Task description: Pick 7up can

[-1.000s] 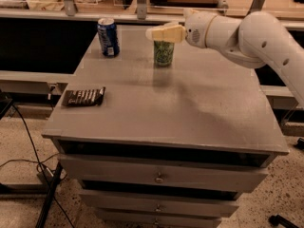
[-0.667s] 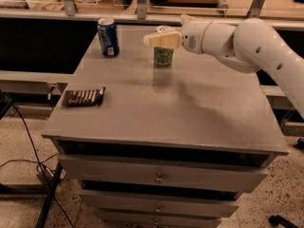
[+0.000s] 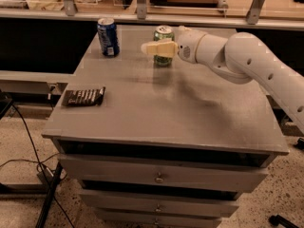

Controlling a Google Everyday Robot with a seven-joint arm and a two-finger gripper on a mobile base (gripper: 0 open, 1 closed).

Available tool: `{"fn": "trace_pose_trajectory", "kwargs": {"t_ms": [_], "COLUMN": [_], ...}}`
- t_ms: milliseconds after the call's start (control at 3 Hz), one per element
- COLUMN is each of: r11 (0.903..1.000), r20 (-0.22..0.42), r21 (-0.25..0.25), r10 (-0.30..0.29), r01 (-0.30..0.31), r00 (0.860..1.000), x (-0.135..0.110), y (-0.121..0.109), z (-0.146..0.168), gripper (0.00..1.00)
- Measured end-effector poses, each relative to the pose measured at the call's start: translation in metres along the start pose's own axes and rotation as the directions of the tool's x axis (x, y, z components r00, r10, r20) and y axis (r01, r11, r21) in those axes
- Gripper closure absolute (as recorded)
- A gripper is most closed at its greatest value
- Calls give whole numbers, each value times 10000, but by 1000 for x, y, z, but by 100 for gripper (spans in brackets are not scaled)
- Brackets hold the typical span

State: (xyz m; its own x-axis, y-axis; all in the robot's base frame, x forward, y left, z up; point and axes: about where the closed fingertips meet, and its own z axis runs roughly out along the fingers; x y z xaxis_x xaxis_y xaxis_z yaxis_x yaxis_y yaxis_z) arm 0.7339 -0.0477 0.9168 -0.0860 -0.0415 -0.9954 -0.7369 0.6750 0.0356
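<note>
The 7up can (image 3: 164, 33), green with pale markings and a silver top, stands upright near the back middle of the grey cabinet top (image 3: 166, 103). My gripper (image 3: 149, 48), cream-coloured on a white arm (image 3: 247, 56) that reaches in from the right, lies across the front of the can at mid-height. It covers the can's middle band, so only the top and the base show. Its tip points left, past the can's left edge.
A blue can (image 3: 108, 36) stands at the back left of the top, about a hand's width left of my gripper. A dark snack packet (image 3: 85, 96) lies near the left edge. A shelf rail with metal brackets (image 3: 142, 13) runs behind. Drawers (image 3: 159, 175) sit below.
My gripper has dropped from level with the can's top to its mid-height and shifted slightly left, now crossing in front of the can. The cans and the packet have not moved.
</note>
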Motion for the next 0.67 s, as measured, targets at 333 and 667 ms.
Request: {"fn": "trace_pose_trajectory", "kwargs": {"t_ms": [333, 667], "r11": [10000, 9999], "r20": [2, 2], "r21": [-64, -102], "r10": [-26, -25], "r01": [26, 25], "r00": [10000, 10000], "x": [-1, -1], "y": [2, 4], "z": [2, 4], "gripper": [20, 43]}}
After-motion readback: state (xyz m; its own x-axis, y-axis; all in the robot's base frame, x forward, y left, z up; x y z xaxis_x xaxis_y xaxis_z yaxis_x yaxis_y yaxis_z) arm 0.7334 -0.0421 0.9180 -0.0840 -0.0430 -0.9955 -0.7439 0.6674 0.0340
